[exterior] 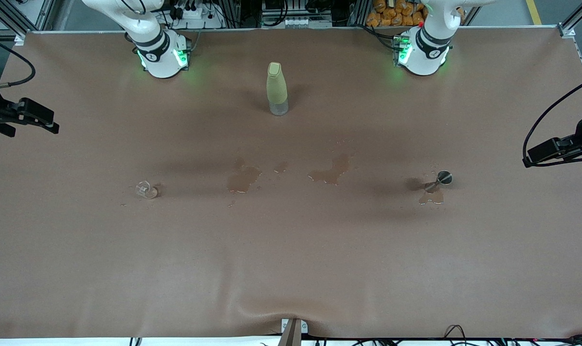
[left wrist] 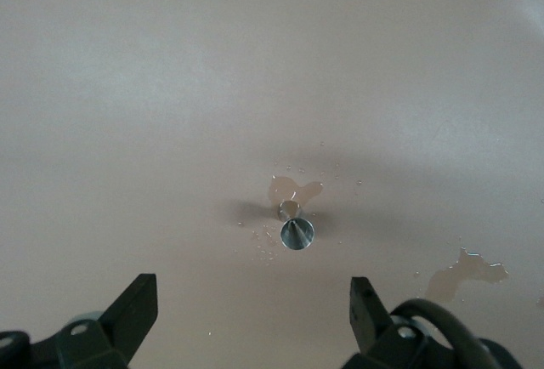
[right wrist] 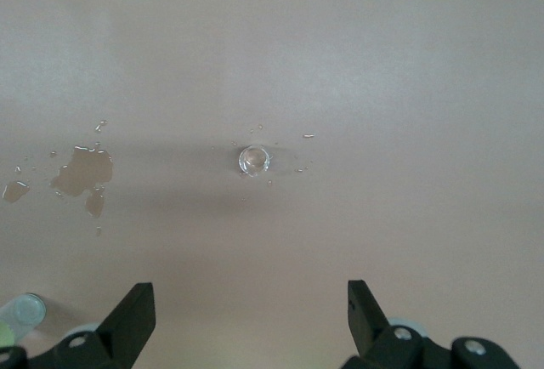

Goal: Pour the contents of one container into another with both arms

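**On the brown table: two small cups, both arms yet to pick up**

On the table [exterior: 291, 269], toward the right arm's end, you have the glass cup [exterior: 147, 190]: tiny, clear, standing free, nothing gripping it. Toward the left arm's end, well apart from it, stands the metal cup [exterior: 443, 178]: silver, cone-shaped, round rim, with a small puddle [exterior: 431, 197] touching its foot.

- Right gripper [right wrist: 251, 322]: high above the glass cup [right wrist: 253, 160], fingers spread wide, empty.
- Left gripper [left wrist: 253, 322]: high above the metal cup [left wrist: 297, 231], fingers spread wide, empty.
- Bottle [exterior: 277, 89]: tall, yellow-green, upright between the two arm bases, farther from the front camera than both cups. Not part of the pour; leave it.
- Spills [exterior: 243, 179]: two larger wet patches between the cups.

The step in hand looks like the approach and pickup. Bring each gripper straight down with the cup centred between its fingers. Both cups are small and light, so one finger arriving first would likely push them aside. The wet foot of the metal cup may let it slide; close slowly. Grip the glass cup low enough to leave its lip free for pouring, and take care to squeeze gently.
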`<state>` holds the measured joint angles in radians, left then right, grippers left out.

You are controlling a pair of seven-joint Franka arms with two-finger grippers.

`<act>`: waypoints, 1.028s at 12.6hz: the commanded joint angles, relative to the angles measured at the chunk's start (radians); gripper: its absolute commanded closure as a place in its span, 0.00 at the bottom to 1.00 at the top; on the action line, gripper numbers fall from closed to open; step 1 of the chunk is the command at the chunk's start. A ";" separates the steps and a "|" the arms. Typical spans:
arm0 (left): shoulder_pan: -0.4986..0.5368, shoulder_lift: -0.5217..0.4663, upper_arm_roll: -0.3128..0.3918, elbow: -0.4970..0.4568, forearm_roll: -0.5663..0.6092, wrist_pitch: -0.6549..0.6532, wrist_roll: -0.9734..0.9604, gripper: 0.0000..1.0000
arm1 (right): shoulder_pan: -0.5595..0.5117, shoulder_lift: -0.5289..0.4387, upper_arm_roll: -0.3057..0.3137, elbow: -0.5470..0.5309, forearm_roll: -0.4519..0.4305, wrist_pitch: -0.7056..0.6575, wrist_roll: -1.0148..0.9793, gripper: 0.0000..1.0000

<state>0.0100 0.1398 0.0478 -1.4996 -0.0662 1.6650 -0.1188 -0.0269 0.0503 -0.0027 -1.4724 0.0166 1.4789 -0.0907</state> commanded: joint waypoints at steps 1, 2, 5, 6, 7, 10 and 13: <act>-0.004 0.001 -0.003 0.009 0.052 -0.017 -0.018 0.00 | 0.010 -0.021 -0.011 -0.016 -0.023 0.004 0.000 0.00; -0.004 0.001 -0.006 0.010 0.063 -0.017 -0.018 0.00 | 0.010 -0.021 -0.011 -0.016 -0.030 0.001 0.003 0.00; -0.007 0.001 -0.006 0.012 0.063 -0.017 -0.018 0.00 | 0.009 -0.015 -0.010 -0.002 -0.030 0.000 0.012 0.00; -0.007 0.001 -0.006 0.012 0.063 -0.017 -0.018 0.00 | 0.009 -0.015 -0.010 0.001 -0.030 0.001 0.012 0.00; -0.007 0.001 -0.006 0.012 0.063 -0.017 -0.018 0.00 | 0.009 -0.012 -0.010 0.007 -0.027 0.001 0.012 0.00; -0.007 0.001 -0.006 0.010 0.062 -0.017 -0.018 0.00 | 0.007 -0.010 -0.011 0.009 -0.021 0.004 0.014 0.00; -0.007 0.001 -0.006 0.010 0.063 -0.017 -0.018 0.00 | 0.002 -0.009 -0.011 0.011 -0.020 0.006 0.014 0.00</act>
<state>0.0052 0.1398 0.0459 -1.4998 -0.0264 1.6641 -0.1188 -0.0270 0.0503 -0.0106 -1.4640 0.0050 1.4840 -0.0896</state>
